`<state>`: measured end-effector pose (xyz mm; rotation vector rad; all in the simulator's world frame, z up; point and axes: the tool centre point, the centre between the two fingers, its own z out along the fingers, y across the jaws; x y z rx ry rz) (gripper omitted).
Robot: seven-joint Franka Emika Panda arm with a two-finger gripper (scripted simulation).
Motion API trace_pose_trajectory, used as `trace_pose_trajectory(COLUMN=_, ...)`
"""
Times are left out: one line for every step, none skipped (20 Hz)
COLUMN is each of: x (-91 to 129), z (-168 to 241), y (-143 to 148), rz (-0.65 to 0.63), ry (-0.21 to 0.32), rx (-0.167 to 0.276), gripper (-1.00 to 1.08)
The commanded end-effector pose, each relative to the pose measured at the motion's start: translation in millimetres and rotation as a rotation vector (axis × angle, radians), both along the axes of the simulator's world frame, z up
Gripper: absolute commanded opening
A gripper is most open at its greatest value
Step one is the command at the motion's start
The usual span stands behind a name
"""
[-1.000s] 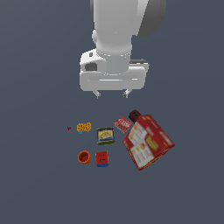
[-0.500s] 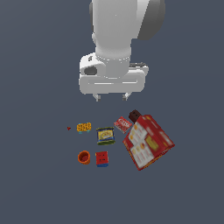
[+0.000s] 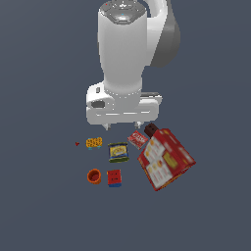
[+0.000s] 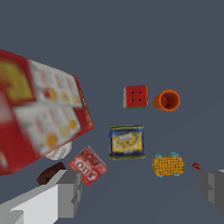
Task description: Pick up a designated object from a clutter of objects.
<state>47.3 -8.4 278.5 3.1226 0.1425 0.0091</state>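
Note:
The designated cube (image 3: 114, 178), with a red face marked by dark dots and a blue side, lies on the floor beside the orange cup (image 3: 93, 176). My gripper (image 3: 122, 125) hangs open and empty above the far side of the clutter, well apart from the cube. Below it lie the yellow-orange block (image 3: 93, 142), the dark tin with a yellow label (image 3: 118, 152), the flat red packet (image 3: 138, 139) and the brown block (image 3: 150, 130). In the wrist view the cube (image 4: 135, 96) lies next to the cup (image 4: 167, 100), beyond the tin (image 4: 127, 141), and my fingers (image 4: 65, 194) stand wide apart.
The big red-and-white box (image 3: 165, 158) lies tilted at the exterior view's right and fills one side of the wrist view (image 4: 39, 113). A tiny red speck (image 3: 77, 143) lies beside the yellow-orange block. The floor is plain dark grey.
My gripper has come down toward the clutter and shifted slightly to the exterior view's left. It stays open. The objects have not moved.

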Motion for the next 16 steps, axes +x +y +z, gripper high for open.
trace_pose_trajectory(x=13, z=-17, y=-3, rz=0.002, ry=0.001, rx=0.003, gripper=1.00)
trace_pose_trajectory(x=18, z=-24, y=-5, rz=0.003, ry=0.002, rx=0.004, gripper=1.00)
trace_pose_trajectory(x=24, z=-32, y=-7, rz=0.004, ry=0.002, rx=0.005, gripper=1.00)
trace_pose_trajectory(x=29, z=-41, y=-8, rz=0.005, ry=0.002, rx=0.007, gripper=1.00)
trace_pose_trajectory(x=34, z=-49, y=-10, rz=0.005, ry=0.002, rx=0.007, gripper=1.00)
trace_pose_trajectory(x=39, z=-57, y=-12, rz=0.006, ry=0.003, rx=0.008, gripper=1.00)
trace_pose_trajectory(x=44, z=-66, y=-13, rz=0.007, ry=0.003, rx=0.009, gripper=1.00)
trace_pose_trajectory(x=49, z=-75, y=-15, rz=0.008, ry=0.003, rx=0.010, gripper=1.00)
trace_pose_trajectory(x=54, z=-84, y=-17, rz=0.009, ry=0.004, rx=0.011, gripper=1.00)
trace_pose_trajectory(x=58, z=-93, y=-19, rz=0.010, ry=0.004, rx=0.012, gripper=1.00)
trace_pose_trajectory(x=62, z=-102, y=-21, rz=0.010, ry=0.004, rx=0.012, gripper=1.00)
trace_pose_trajectory(x=66, z=-111, y=-22, rz=0.011, ry=0.004, rx=0.013, gripper=1.00)
trace_pose_trajectory(x=70, z=-120, y=-24, rz=0.012, ry=0.005, rx=0.013, gripper=1.00)
trace_pose_trajectory(x=73, z=-128, y=-26, rz=0.013, ry=0.005, rx=0.014, gripper=1.00)
trace_pose_trajectory(x=75, z=-136, y=-27, rz=0.013, ry=0.005, rx=0.014, gripper=1.00)
trace_pose_trajectory(x=78, z=-143, y=-29, rz=0.014, ry=0.005, rx=0.014, gripper=1.00)
